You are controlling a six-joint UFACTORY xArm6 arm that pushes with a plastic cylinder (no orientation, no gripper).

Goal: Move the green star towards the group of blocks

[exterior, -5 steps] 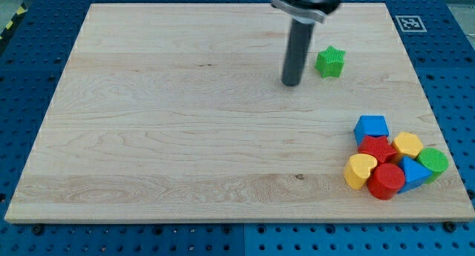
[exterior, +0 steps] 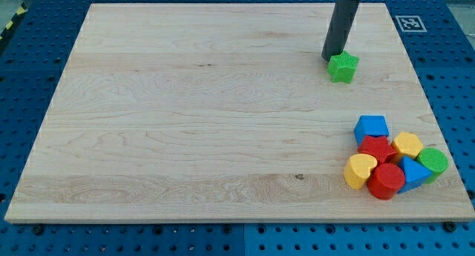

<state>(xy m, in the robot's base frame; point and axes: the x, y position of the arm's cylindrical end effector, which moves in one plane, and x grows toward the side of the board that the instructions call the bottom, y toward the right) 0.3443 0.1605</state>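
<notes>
Camera view shows my tip (exterior: 331,58) touching the green star (exterior: 343,67) at its upper-left edge; no jaws exist.

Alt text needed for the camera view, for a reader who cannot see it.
My tip touches the upper-left edge of the small green star block near the wooden board's top right. A cluster of red, blue, yellow and green blocks sits at the lower right.

Bright, even light; sharp focus.
</notes>
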